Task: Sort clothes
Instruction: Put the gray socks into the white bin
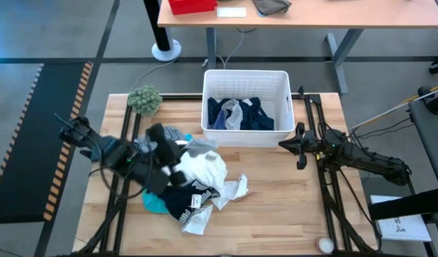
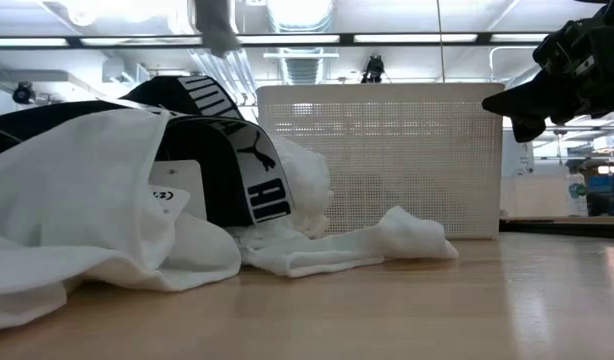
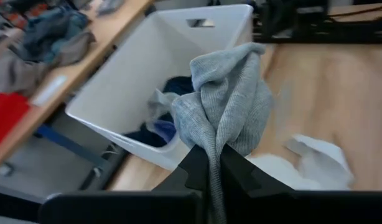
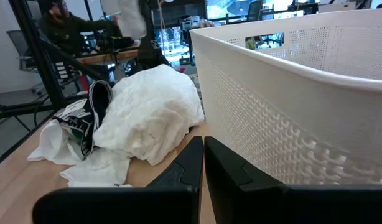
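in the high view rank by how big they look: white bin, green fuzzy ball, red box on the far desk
1. white bin, clearly largest
2. red box, cut off by the picture's edge
3. green fuzzy ball
The box and ball look close in size, so their order is unsure.

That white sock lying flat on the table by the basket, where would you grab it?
Judging from the low view, the white sock lies flat with one raised, bunched end nearest the white bin. I'd pinch that hump from above, since the rest hugs the wood. The right tool, waiting beside the bin, looks closest.
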`<control>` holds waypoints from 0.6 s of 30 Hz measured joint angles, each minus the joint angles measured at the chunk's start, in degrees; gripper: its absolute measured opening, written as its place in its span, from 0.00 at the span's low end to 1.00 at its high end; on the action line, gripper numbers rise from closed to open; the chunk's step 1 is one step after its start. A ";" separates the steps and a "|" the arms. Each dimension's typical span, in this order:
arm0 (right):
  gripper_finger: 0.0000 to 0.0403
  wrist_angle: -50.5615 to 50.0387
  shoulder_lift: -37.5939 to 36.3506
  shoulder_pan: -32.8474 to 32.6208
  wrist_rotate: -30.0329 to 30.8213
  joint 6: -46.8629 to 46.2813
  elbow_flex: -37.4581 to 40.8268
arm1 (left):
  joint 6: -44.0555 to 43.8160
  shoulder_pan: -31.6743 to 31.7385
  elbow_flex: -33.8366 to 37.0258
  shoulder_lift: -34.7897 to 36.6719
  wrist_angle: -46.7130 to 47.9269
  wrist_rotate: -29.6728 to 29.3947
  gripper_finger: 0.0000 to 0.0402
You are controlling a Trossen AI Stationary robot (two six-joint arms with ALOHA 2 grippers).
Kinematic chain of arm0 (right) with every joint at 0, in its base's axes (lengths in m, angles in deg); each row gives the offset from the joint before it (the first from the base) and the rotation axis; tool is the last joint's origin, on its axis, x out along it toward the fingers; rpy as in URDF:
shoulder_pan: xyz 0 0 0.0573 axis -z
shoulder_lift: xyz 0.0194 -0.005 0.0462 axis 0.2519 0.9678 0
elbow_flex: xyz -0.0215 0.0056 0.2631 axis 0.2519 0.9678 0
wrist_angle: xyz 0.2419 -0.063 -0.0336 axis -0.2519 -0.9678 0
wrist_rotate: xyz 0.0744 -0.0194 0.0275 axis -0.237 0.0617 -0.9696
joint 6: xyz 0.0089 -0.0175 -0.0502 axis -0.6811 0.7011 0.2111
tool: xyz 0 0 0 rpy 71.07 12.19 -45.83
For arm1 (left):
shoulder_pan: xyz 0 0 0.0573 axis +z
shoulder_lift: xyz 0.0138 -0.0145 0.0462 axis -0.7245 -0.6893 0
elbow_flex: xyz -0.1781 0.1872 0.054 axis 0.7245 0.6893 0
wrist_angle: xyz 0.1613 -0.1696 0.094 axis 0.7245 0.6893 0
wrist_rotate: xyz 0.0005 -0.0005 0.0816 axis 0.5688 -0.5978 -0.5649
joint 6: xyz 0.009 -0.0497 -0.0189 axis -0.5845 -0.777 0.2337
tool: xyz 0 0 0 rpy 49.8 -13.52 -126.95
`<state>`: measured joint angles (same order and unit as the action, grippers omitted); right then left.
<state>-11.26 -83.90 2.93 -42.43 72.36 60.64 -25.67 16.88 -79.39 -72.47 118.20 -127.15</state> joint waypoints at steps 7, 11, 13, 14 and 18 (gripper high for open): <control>0.00 0.00 0.00 0.00 0.00 0.00 0.02 | 17.23 9.87 0.00 0.00 -14.02 2.62 0.00; 0.00 0.00 0.00 0.00 -0.02 0.00 0.02 | 26.57 16.43 0.02 0.00 -24.56 11.78 0.00; 0.00 0.00 0.00 0.00 -0.02 0.00 0.00 | 29.73 20.29 0.02 0.00 -28.77 17.14 0.00; 0.00 0.00 0.00 -0.02 0.00 0.00 0.00 | 30.64 22.39 0.02 -0.01 -30.26 19.66 0.00; 0.00 0.00 0.00 -0.02 0.00 0.00 0.02 | 31.33 31.16 0.02 -0.74 -32.67 28.74 0.00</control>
<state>-11.26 -83.90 2.91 -42.43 72.36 60.66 5.66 48.05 -79.37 -73.21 85.53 -98.41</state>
